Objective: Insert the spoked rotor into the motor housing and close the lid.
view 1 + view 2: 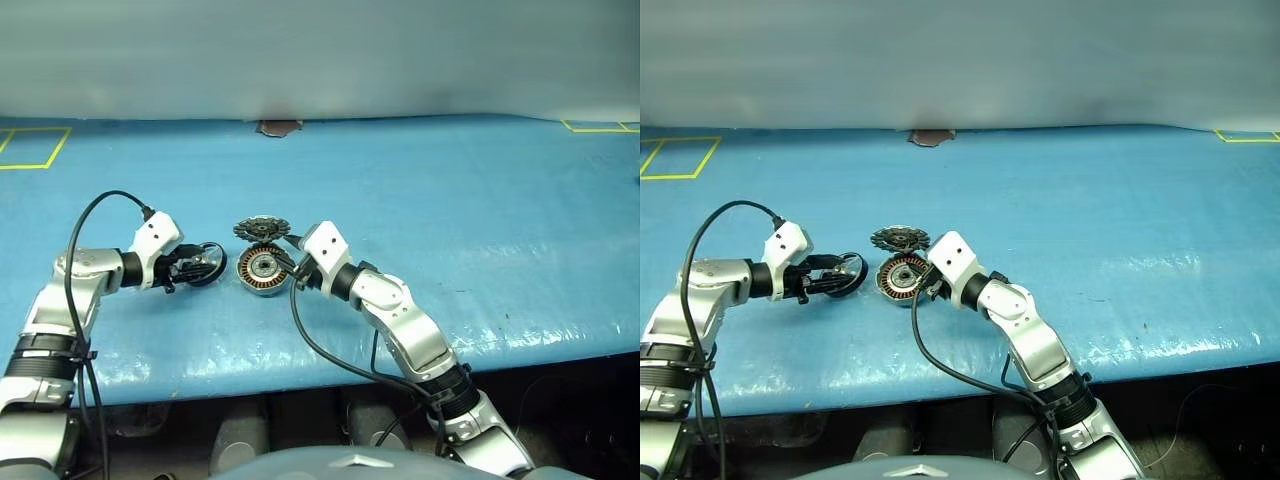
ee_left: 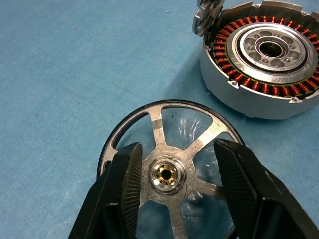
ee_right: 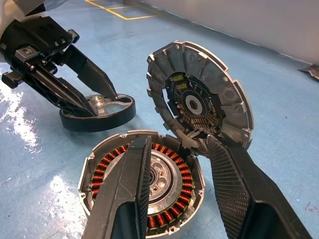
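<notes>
The thin, shiny silver spoked rotor [image 2: 167, 174] looks light, stiff and slippery; take it by the hub, where the left gripper [image 2: 174, 172] fingers straddle it, open. The right gripper [image 3: 174, 164] fingers stand open over the copper-wound round motor housing [image 3: 142, 191].

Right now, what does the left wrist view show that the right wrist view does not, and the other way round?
Left wrist view: the spoked rotor's brass hub and spokes, seen between the left gripper's open fingers. Right wrist view: the lid's dark inner face, propped upright at the housing's rim, with the right gripper open above the windings. Both: the motor housing with its copper windings, on the blue table.
</notes>
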`<state>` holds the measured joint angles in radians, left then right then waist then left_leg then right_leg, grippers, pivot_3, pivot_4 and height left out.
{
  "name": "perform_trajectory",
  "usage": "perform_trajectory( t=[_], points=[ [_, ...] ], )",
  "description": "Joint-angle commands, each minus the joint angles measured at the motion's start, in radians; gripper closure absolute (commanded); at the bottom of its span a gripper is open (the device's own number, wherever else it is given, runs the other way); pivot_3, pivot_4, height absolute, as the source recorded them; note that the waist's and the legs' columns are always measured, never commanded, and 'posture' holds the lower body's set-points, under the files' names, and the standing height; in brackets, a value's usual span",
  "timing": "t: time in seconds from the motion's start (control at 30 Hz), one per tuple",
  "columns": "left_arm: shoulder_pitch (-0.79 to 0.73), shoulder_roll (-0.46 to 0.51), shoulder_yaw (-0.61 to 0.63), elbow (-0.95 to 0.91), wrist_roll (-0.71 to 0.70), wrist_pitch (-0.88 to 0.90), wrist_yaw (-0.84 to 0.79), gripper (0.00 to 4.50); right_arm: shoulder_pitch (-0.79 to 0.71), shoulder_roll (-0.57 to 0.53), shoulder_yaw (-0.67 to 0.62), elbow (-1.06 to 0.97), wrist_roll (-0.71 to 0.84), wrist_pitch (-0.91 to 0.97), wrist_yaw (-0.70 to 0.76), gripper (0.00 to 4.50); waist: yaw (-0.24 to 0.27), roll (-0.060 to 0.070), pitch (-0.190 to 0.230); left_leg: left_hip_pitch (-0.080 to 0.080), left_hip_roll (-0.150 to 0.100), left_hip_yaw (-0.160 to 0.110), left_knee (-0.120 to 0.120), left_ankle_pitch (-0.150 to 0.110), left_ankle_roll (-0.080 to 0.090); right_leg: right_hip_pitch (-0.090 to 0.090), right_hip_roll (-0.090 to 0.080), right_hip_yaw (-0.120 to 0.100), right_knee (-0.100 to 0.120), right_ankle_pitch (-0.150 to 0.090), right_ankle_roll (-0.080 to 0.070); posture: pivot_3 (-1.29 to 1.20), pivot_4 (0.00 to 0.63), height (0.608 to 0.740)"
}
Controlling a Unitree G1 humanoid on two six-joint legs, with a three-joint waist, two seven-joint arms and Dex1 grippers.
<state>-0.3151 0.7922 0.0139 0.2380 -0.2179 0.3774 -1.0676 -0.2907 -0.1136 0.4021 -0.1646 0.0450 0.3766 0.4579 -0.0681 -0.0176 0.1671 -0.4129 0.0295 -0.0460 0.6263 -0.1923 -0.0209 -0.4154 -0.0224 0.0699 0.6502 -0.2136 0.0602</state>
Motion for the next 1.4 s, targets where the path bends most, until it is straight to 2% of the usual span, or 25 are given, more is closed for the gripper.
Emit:
perform_trajectory(
  t=[0.03,0.2,0.43,0.63,0.87,1.03,1.2,1.4],
  points=[
    [0.012,0.012,0.050,-0.007,-0.031,0.039,0.013,2.02,-0.010,0.009,-0.012,-0.013,0.001,-0.024,-0.003,2.62,0.001,0.000,0.000,0.000,0.000,0.000,0.000,0.000,0.000,0.000,0.000,0.000,0.000,0.000,0.000,0.00,0.150,0.740],
    [0.022,0.001,0.079,-0.032,-0.079,0.085,0.020,2.02,-0.011,0.012,-0.013,-0.010,0.001,-0.026,-0.004,2.62,0.002,0.000,0.000,-0.001,0.000,0.000,0.000,0.000,0.000,0.000,0.000,0.000,0.000,0.000,0.000,0.00,0.150,0.740],
    [0.023,0.017,0.035,-0.025,-0.038,0.071,0.025,2.02,-0.012,0.015,-0.014,-0.008,0.001,-0.026,-0.006,2.62,0.002,0.000,0.000,-0.001,0.000,0.000,0.000,0.000,0.000,0.000,0.000,0.000,0.000,0.000,0.000,0.00,0.150,0.740],
    [0.016,0.015,0.030,-0.029,-0.047,0.038,-0.009,3.35,-0.004,0.006,-0.018,-0.019,0.003,-0.025,-0.002,2.62,0.004,0.000,0.000,0.000,0.000,0.000,0.000,0.000,0.000,0.000,0.000,0.000,0.000,0.000,0.000,0.00,0.150,0.740],
    [0.005,0.038,0.060,-0.053,-0.120,-0.037,-0.161,3.35,0.046,-0.071,-0.089,-0.038,0.017,-0.040,0.014,2.62,0.014,0.000,0.000,-0.002,-0.001,0.000,0.000,0.000,0.000,0.000,-0.002,-0.001,-0.003,0.000,0.000,0.00,0.150,0.740],
    [-0.033,0.050,0.050,-0.036,-0.126,-0.075,-0.226,3.35,0.042,-0.077,-0.065,-0.025,-0.007,-0.042,0.013,2.62,0.010,-0.001,0.001,-0.003,0.000,0.000,-0.001,0.000,0.000,-0.001,-0.001,-0.001,-0.003,0.000,0.000,0.00,0.150,0.740],
    [-0.064,0.055,0.023,-0.006,-0.082,-0.123,-0.236,3.35,0.041,-0.060,-0.060,-0.024,-0.013,-0.044,0.005,2.62,0.008,-0.001,0.001,-0.003,0.000,0.000,-0.001,0.000,0.000,-0.001,0.000,0.000,-0.003,0.000,0.000,0.00,0.150,0.740],
    [-0.050,0.059,0.026,0.010,-0.101,-0.049,-0.225,3.35,0.047,-0.063,-0.066,-0.034,-0.016,-0.039,0.001,2.62,0.008,-0.001,0.001,-0.003,-0.001,0.000,-0.001,0.000,0.000,-0.001,-0.001,-0.001,-0.003,0.000,0.001,0.00,0.150,0.740]
  ],
)
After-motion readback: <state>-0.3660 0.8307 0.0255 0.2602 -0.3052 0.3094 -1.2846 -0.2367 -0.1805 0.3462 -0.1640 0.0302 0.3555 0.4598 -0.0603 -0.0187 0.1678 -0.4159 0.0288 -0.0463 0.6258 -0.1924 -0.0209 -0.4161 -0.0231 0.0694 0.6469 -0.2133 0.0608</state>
